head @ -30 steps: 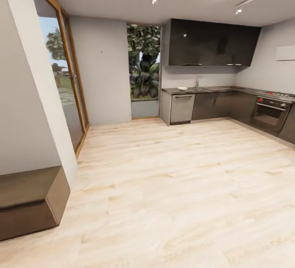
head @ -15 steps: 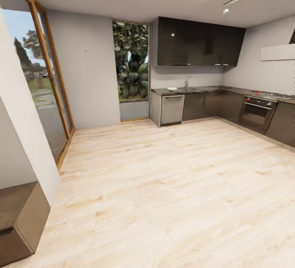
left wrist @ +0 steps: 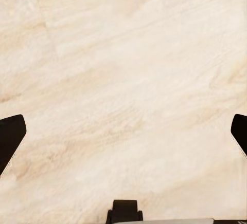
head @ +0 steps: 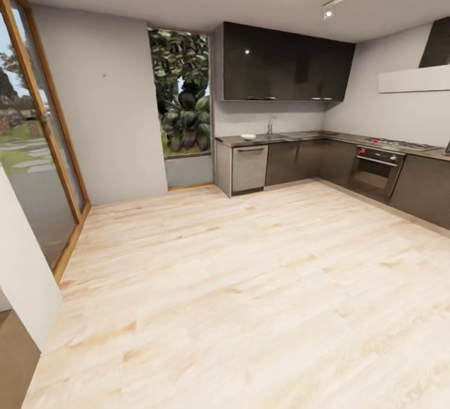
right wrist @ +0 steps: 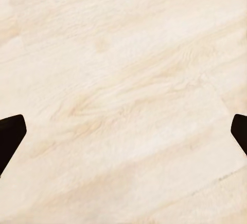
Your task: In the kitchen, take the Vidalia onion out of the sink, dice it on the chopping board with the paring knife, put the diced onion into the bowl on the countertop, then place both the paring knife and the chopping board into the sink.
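Left gripper [left wrist: 123,136]: fingertips sit at opposite edges of the left wrist view, spread wide, nothing between them; light wood floor [left wrist: 123,70] beneath. Right gripper [right wrist: 123,136]: same state in the right wrist view, fingers [right wrist: 10,136] far apart and empty, over bare floor planks.

Head view: the kitchen lies across the room, well apart from the robot, beyond an open stretch of wood floor. Glossy black upper cabinets [head: 284,64] hang above a pale backsplash. The grey countertop [head: 300,137] runs along the back wall and turns along the right-hand wall over dark lower cabinets [head: 300,162].

The bowl [head: 249,137], small and white, rests on the countertop near its left end, above a steel-fronted appliance [head: 249,169]. The faucet [head: 271,125] stands just right of the bowl and marks the sink; the basin itself is too small to make out. A brown shape [head: 327,132] lies on the counter near the corner, possibly the chopping board; cannot confirm. Onion and paring knife: cannot resolve at this range.

Oven [head: 373,171] with red knobs under a hob on the right run. A tall window [head: 181,101] with foliage is left of the cabinets; a wood-framed glass door [head: 37,146] is at far left.
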Tool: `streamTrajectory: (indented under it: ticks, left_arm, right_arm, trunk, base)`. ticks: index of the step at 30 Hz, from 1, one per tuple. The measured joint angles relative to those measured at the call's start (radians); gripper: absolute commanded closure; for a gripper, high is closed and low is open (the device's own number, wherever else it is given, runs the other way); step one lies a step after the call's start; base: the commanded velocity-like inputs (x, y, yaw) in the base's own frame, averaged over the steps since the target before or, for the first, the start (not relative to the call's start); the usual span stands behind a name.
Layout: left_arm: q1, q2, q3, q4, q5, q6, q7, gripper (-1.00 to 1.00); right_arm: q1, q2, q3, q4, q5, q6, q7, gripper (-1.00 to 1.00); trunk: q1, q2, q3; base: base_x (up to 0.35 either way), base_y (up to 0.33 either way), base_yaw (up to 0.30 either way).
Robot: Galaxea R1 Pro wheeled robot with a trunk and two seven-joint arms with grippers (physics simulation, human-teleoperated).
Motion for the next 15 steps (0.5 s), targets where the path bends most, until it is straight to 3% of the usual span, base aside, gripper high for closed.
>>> streamTrajectory:
  ticks: [7, 15]
  left_arm:
    - [0.000, 0.000, 0.000, 0.000, 0.000, 0.000, 0.000, -1.00]
    - [0.000, 0.000, 0.000, 0.000, 0.000, 0.000, 0.000, -1.00]
  right_arm:
    - [0.000, 0.000, 0.000, 0.000, 0.000, 0.000, 0.000, -1.00]
    - [0.000, 0.000, 0.000, 0.000, 0.000, 0.000, 0.000, -1.00]
  trunk:
    - [0.000, 0.000, 0.000]
    - [0.000, 0.000, 0.000]
  base:
    - [0.345, 0.000, -0.056]
    - [0.345, 0.000, -0.181]
